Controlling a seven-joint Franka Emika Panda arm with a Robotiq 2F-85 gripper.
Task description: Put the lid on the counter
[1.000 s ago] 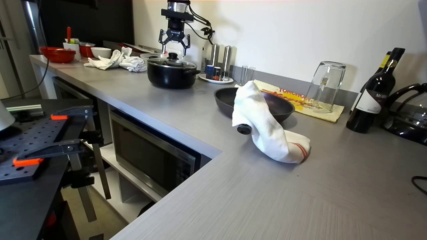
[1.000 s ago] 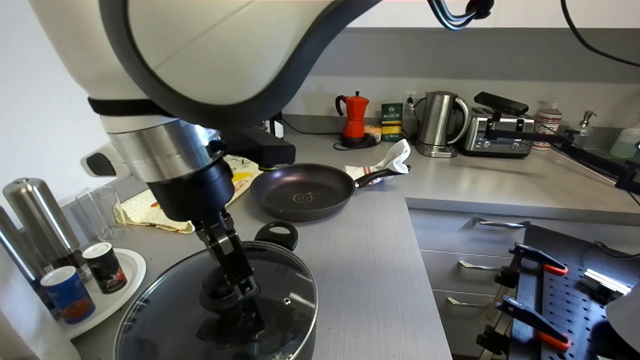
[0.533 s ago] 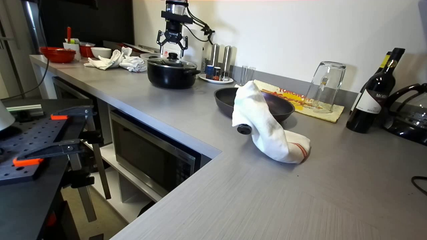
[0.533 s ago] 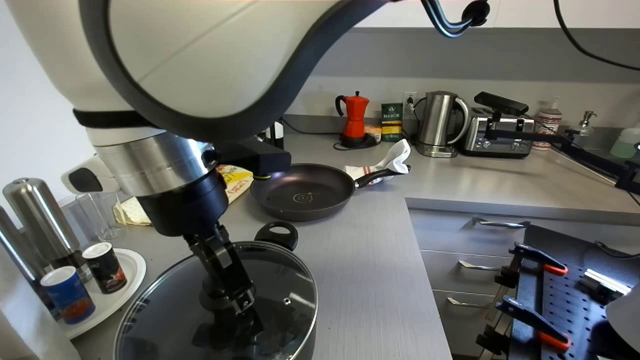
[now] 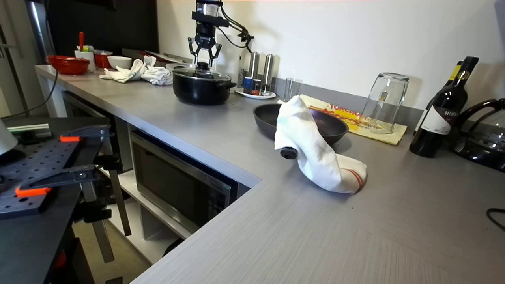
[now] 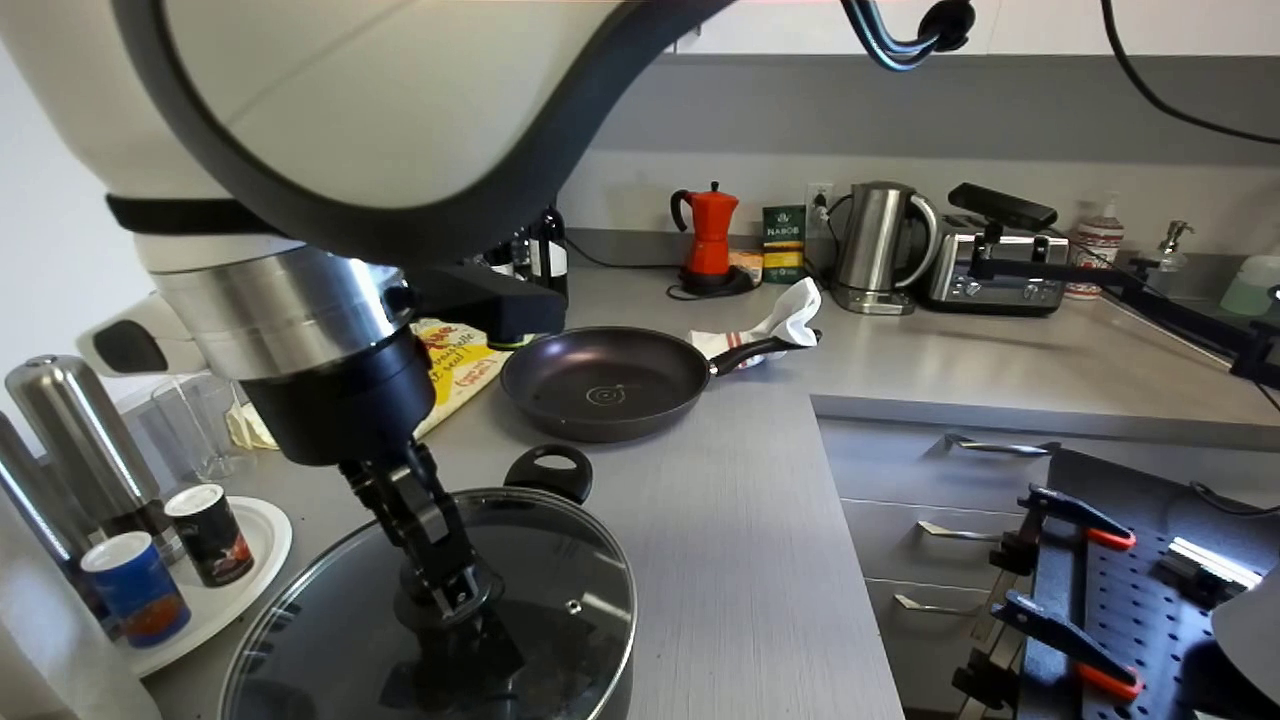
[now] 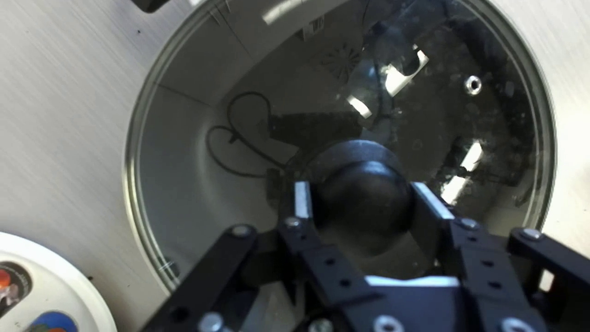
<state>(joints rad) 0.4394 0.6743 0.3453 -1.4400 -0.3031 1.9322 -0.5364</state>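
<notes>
Pale wall (image 5: 331,47) behind, grey counter (image 5: 300,232) below, and all the action was at the pot (image 5: 201,90). There sat the lid (image 7: 341,124), squarely on top of the pot, and the gripper (image 5: 203,64) was right over it, jaws closing on the knob (image 7: 364,198), with a gap still to be made out in the wrist view. So the approach looked done and the grasp still being made; the lift, the carry and the set-down on the counter were all left to play. The pan (image 6: 605,385) stood further along the counter from the pot, the plate (image 6: 268,550) near the pot on its wall side. And the lie of the lid: level, knob pointing straight up, round all the way, so no long axis to call; its vent hole (image 6: 574,605) lay off the knob toward the counter's front edge.
</notes>
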